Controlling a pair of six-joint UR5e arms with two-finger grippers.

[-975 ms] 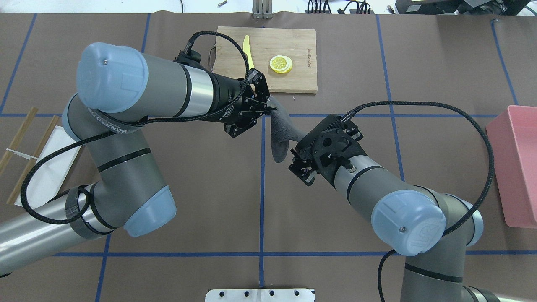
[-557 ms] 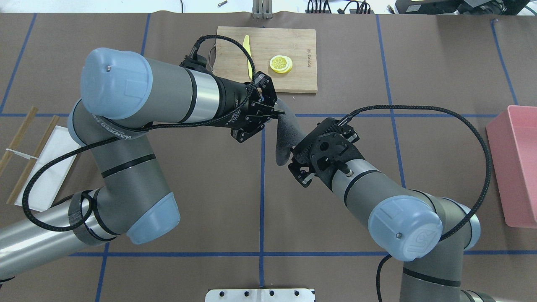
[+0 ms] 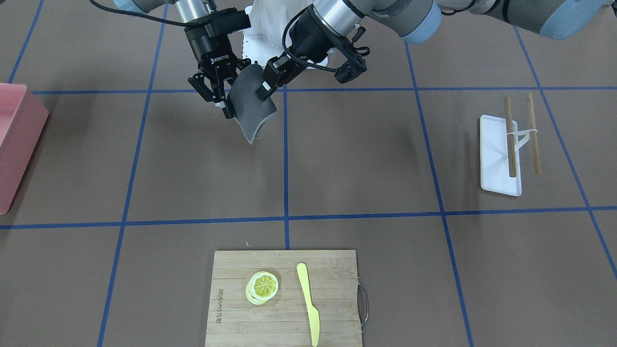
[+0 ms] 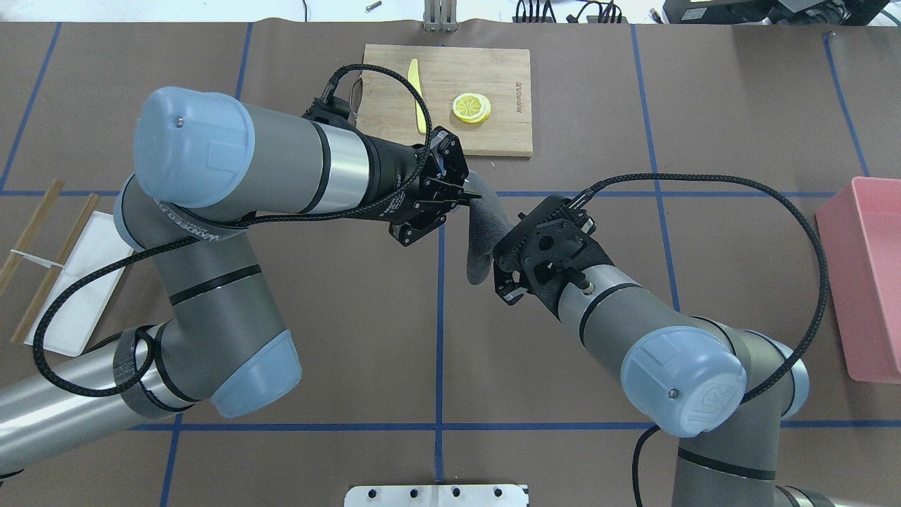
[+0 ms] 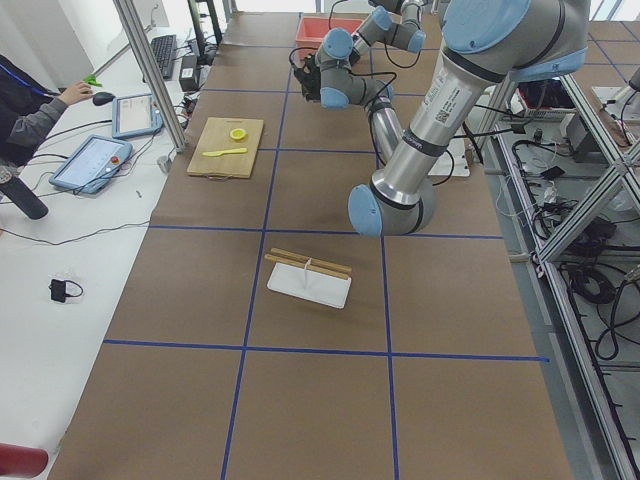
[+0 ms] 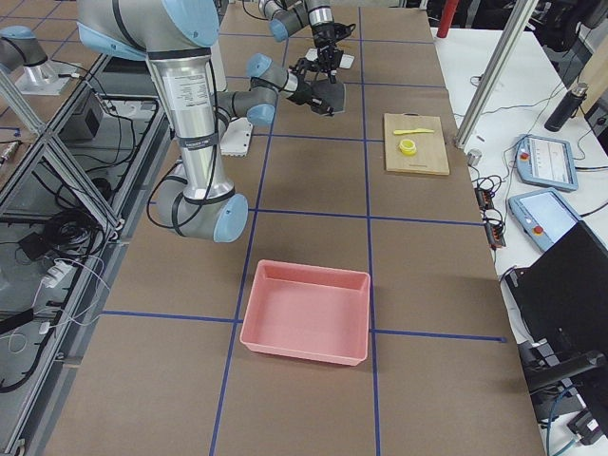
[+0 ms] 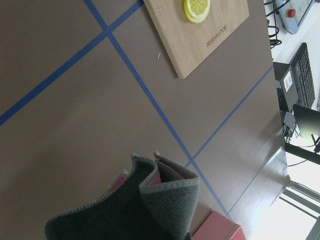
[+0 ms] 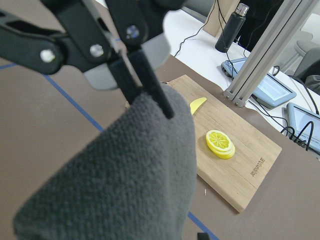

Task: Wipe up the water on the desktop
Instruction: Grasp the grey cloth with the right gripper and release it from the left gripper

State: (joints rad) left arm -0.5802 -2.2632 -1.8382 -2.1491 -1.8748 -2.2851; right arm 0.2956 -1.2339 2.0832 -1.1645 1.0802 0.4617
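Aloft, left and right jaws clamp a limp, nubbly grey cloth (image 3: pixel 253 113) above matte desktop (image 3: pixel 361 154).

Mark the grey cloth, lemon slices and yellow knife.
grey cloth (image 3: pixel 253 108), front-facing view, middle of the hanging fold.
lemon slices (image 3: pixel 263 286), front-facing view, top slice's centre.
yellow knife (image 3: pixel 314 320), front-facing view, blade.

Your long white table (image 5: pixel 40 340), your tablets (image 5: pixel 95 162) and keyboard (image 5: pixel 163 50) on it, a shiny metal post (image 5: pixel 150 72), black cables (image 5: pixel 600 290) on the floor (image 5: pixel 610 430)
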